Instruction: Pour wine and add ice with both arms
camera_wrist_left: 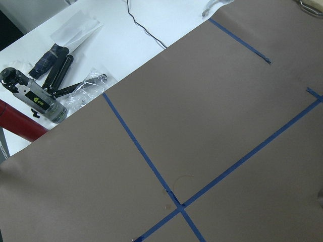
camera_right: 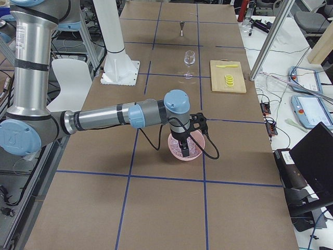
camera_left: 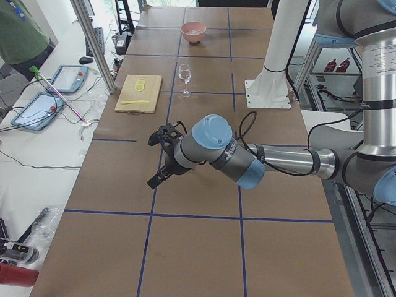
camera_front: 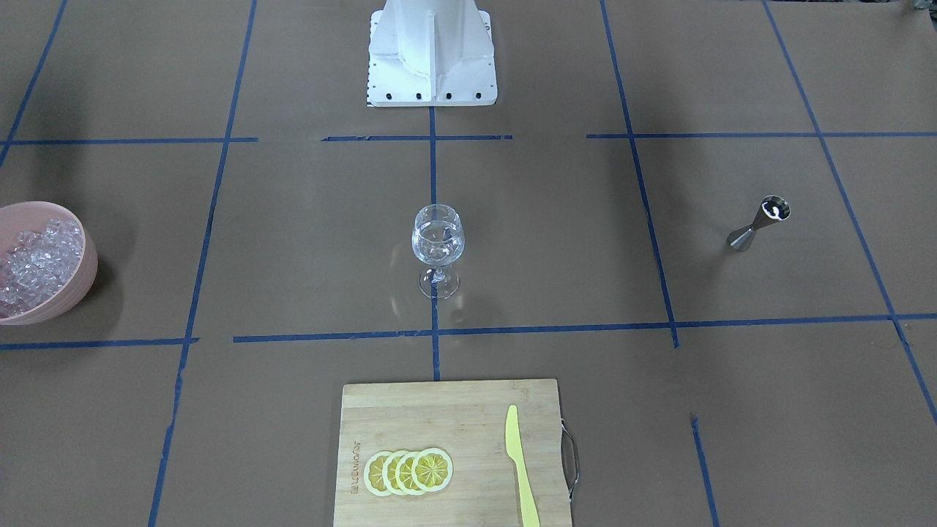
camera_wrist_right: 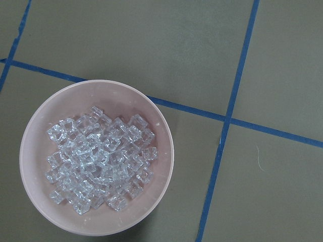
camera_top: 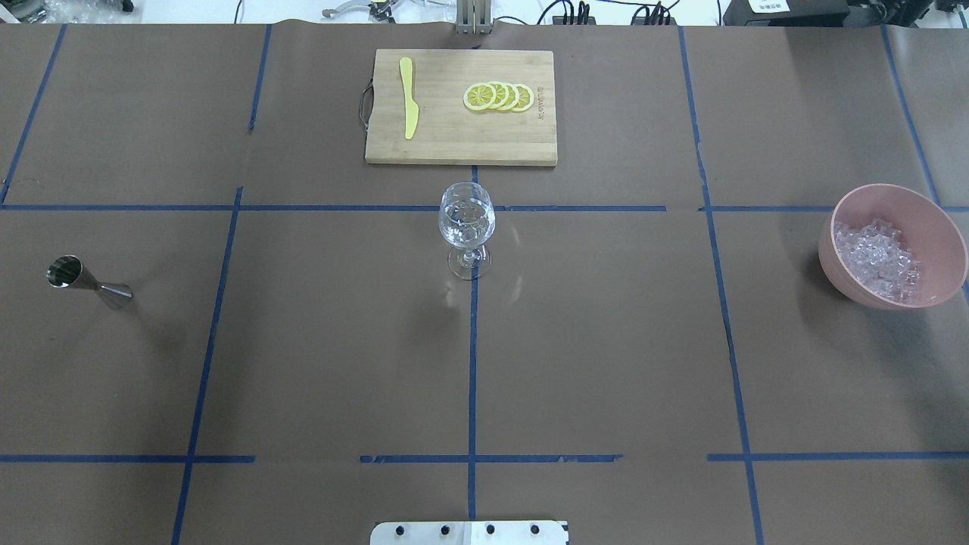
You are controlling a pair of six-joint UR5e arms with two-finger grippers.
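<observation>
A clear wine glass (camera_front: 438, 241) stands upright at the table's middle, also in the overhead view (camera_top: 467, 219). The ice (camera_top: 878, 257) fills a pink bowl (camera_top: 935, 219) at the robot's right; the right wrist view looks straight down on the ice (camera_wrist_right: 101, 161). My right gripper (camera_right: 184, 151) hangs just above that bowl (camera_right: 195, 139); it is open. My left gripper (camera_left: 154, 181) hovers over bare table near the robot's left end; it is open. Neither gripper shows in the front or overhead views.
A steel jigger (camera_top: 87, 281) stands at the robot's left. A wooden cutting board (camera_top: 454, 144) beyond the glass carries lemon slices (camera_top: 500, 97) and a yellow knife (camera_top: 409, 106). The white pedestal base (camera_front: 432, 55) stands at the robot's edge. Tools lie off the table (camera_wrist_left: 45, 96).
</observation>
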